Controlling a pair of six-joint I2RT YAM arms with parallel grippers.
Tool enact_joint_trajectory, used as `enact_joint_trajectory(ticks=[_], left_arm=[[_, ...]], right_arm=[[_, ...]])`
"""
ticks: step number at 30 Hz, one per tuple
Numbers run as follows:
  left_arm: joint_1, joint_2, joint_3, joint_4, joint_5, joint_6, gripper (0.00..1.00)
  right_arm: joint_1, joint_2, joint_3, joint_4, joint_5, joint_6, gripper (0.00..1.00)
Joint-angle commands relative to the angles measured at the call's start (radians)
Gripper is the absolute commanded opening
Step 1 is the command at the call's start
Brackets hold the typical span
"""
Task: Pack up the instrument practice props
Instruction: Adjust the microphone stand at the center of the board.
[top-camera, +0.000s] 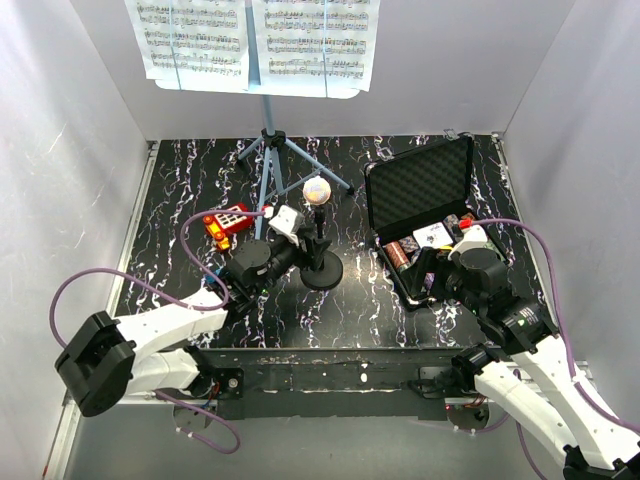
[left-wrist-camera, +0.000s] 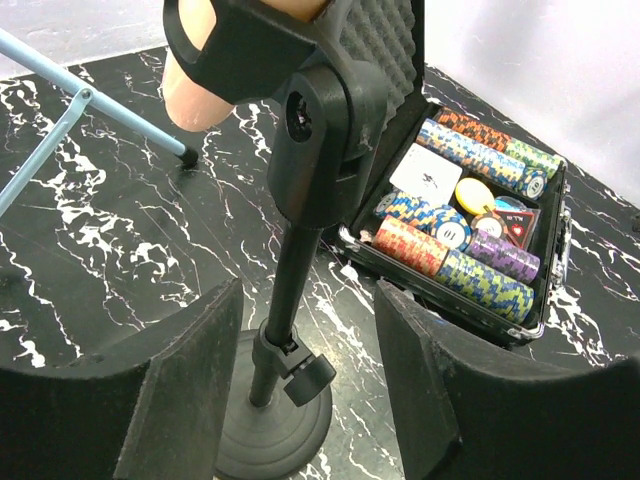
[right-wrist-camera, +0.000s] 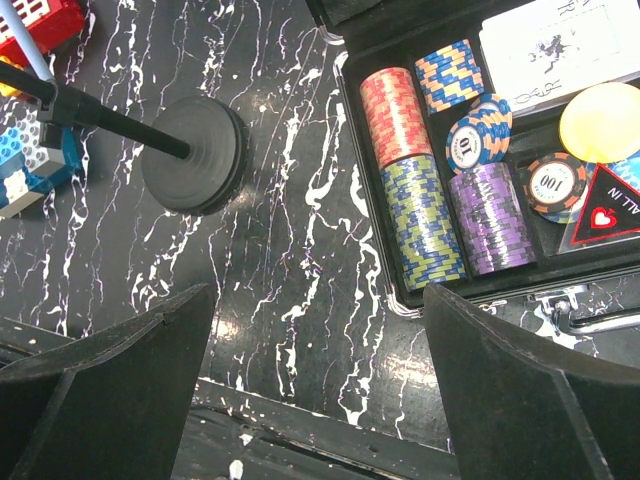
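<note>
Two wedge-shaped left fingers (left-wrist-camera: 130, 400) flank the slim microphone stand (left-wrist-camera: 293, 275), seemingly apart.

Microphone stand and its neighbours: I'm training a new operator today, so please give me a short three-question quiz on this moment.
1. True or false: the sheet-music pages sit on the music stand.
2. Fill in: the lid of the case stands ____.
3. The open left gripper is lined up on: A the case; B the microphone stand; C the music stand.
Key: 1 true; 2 open; 3 B.
</note>
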Motion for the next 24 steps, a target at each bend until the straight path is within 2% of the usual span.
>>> enact_joint_trajectory(ticks=[1,15,21,24], left_arm=[[-0.006,0.025,-0.006,0.086,-0.022,0.015,0.52],[-0.007,0.085,-0.002,0.153,-0.031,0.018,0.31],[-0.007,0.091,-0.007,0.162,-0.041,0.018,0.26],[-0.007,0.091,-0.006,0.161,-0.041,0.023,0.19]], right_arm=[[0.002,-0.005,-0.009,0.019,0.010,-0.004,0.93],[0.001,0.002,-0.014,0.020,0.018,-0.004,0.93],[0.001,-0.003,-0.012,0.016,0.016,-0.004,0.93],[0.001,-0.005,-0.011,0.014,0.016,-0.004,0.93]])
